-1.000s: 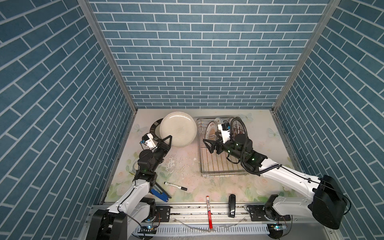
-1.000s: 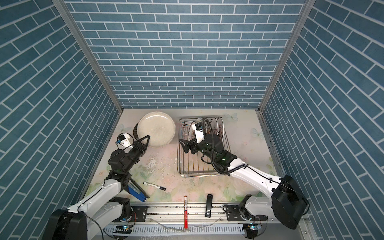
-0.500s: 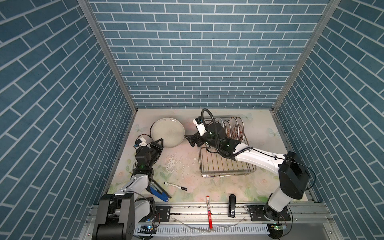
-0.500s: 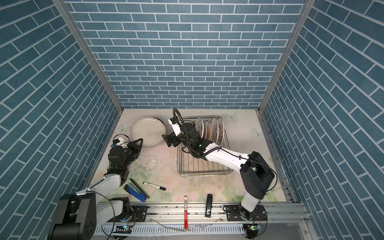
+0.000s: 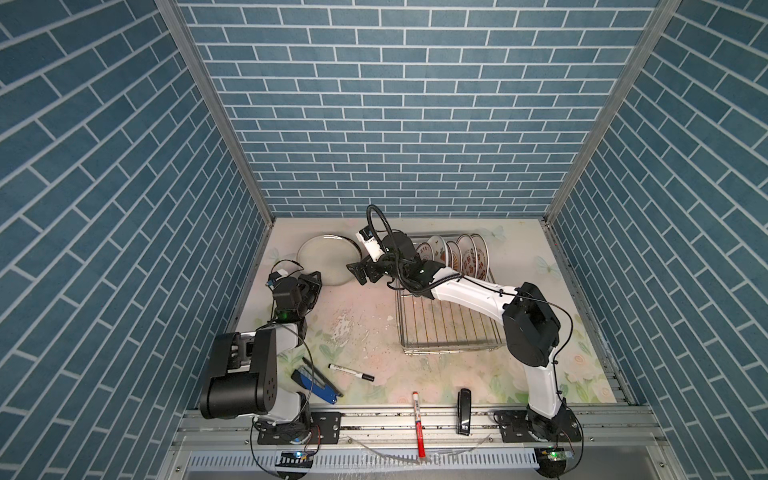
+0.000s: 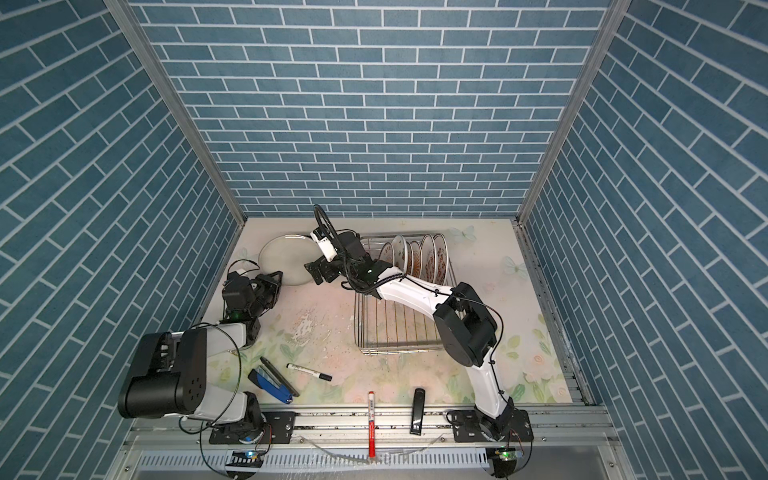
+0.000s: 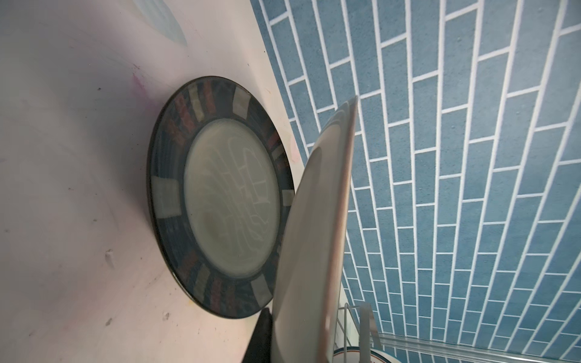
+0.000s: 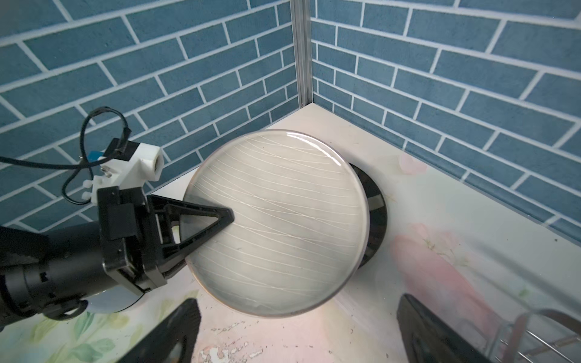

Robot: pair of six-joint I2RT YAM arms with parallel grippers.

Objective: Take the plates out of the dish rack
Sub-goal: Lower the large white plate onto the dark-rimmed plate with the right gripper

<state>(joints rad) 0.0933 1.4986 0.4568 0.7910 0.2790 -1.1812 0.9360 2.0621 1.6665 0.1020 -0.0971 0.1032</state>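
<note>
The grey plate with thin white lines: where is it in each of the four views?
A top view: grey plate near the back-left corner, left of the dish rack.
A top view: grey plate likewise left of the dish rack.
Left wrist: edge-on, in front of the dark-rimmed plate.
Right wrist: face-on, mid-picture.
Shared landmark: the dish rack, seen in all four.

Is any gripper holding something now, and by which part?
The left gripper clamps the grey plate by its rim; the right gripper is open and empty.
</note>
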